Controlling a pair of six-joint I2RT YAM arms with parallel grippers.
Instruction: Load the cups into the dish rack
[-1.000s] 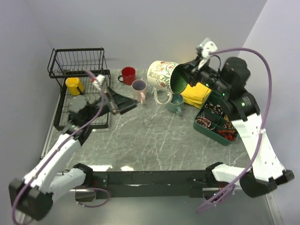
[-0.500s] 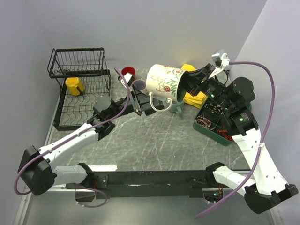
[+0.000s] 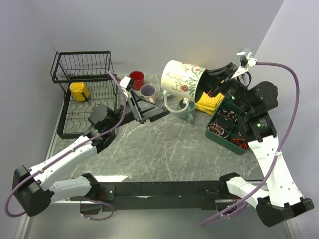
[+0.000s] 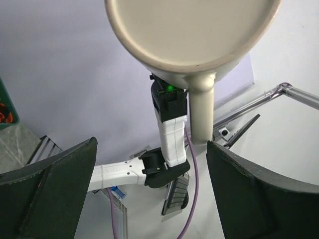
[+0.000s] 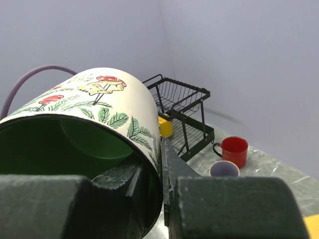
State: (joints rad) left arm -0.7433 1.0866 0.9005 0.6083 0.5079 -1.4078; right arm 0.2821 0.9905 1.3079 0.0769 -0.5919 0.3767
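My right gripper (image 3: 208,88) is shut on the rim of the cream mug with green inside (image 3: 182,80). It holds the mug tilted in the air, one finger inside and one outside (image 5: 160,167). My left gripper (image 3: 152,110) is open and empty just left of the mug. The mug's base and handle (image 4: 201,112) hang above its fingers. The yellow mug (image 3: 78,91) lies in the black dish rack (image 3: 70,130). The red mug (image 3: 136,79), the pinkish-beige mug with purple inside (image 3: 147,91) and the small teal mug (image 3: 187,111) stand on the table. The grey-green mug stands there too.
A green compartment tray (image 3: 227,142) with small items sits at the right, by a yellow cloth (image 3: 210,101). The rack's raised basket (image 3: 82,54) is at the back left. Walls stand close behind and on both sides.
My left gripper has shifted a little to the right beside the cream mug. My right gripper has lifted the mug higher and a little to the right.
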